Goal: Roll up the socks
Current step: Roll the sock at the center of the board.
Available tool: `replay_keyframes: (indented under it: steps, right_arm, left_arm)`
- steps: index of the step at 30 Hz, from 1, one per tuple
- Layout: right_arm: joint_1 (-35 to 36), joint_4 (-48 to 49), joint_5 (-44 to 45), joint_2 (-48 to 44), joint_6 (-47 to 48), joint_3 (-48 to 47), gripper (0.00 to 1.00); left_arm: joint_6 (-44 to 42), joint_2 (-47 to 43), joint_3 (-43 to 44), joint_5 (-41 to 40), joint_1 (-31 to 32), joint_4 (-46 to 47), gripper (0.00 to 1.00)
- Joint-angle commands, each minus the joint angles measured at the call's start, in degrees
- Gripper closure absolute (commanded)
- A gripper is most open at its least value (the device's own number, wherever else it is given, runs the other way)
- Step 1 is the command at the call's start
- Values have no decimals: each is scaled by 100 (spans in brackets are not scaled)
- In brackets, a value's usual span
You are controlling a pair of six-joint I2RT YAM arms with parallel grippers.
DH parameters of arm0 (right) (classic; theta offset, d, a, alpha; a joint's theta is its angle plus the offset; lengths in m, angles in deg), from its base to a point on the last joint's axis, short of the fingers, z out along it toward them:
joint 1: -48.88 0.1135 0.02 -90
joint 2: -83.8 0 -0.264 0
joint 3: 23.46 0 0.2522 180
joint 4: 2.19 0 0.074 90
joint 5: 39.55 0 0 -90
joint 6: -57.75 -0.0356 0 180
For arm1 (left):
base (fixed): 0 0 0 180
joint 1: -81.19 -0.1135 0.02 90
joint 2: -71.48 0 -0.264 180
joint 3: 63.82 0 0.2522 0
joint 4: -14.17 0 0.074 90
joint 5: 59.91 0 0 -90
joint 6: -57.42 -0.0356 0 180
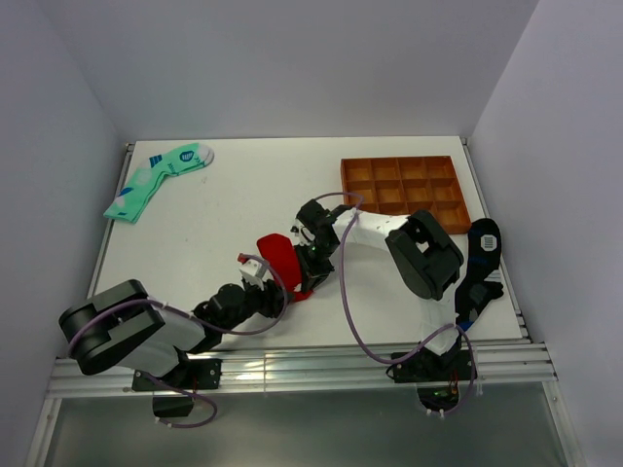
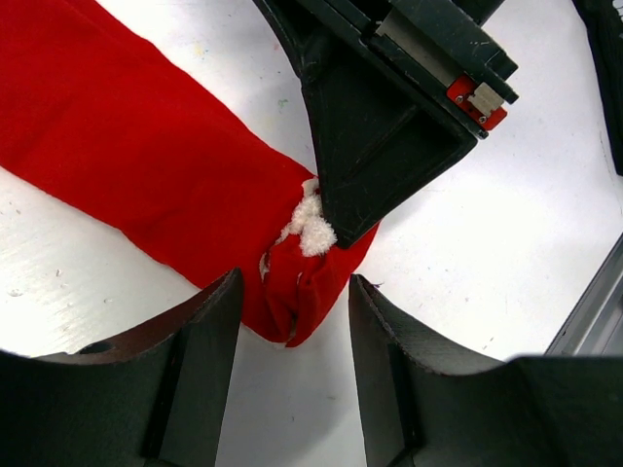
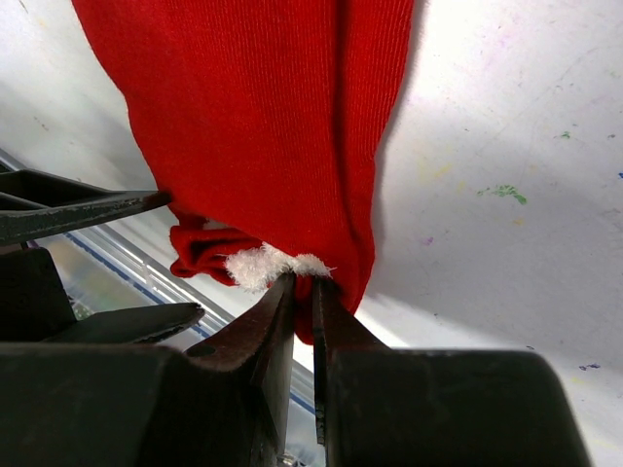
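The red socks [image 2: 146,156] are shown lying on the tabletop [image 1: 243,185]. Their folded end is clamped by the jaws of the right gripper [image 3: 304,284]; the jaws of the left gripper [image 2: 295,292] are set apart astride it.

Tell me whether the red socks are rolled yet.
Not rolled. The red socks lie mostly flat on the table; only the near end is bunched, pinched in the right gripper.
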Motion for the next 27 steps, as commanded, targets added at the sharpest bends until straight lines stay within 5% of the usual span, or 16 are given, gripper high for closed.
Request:
replay_keyframes:
  steps: [1, 12, 23, 27]
  right_arm:
    - [-39, -171, 263, 109, 140, -130, 100]
    - [-39, -92, 245, -5, 148, -7, 100]
    - [-39, 172, 341, -216, 70, 301, 100]
    - [-39, 452, 473, -470, -27, 573, 96]
  left_arm:
    - [-86, 72, 162, -88, 47, 303, 47]
    - [-7, 450, 232, -88, 47, 505, 52]
    - [300, 678, 267, 44, 47, 461, 100]
    - [511, 784, 346, 88, 47, 216, 100]
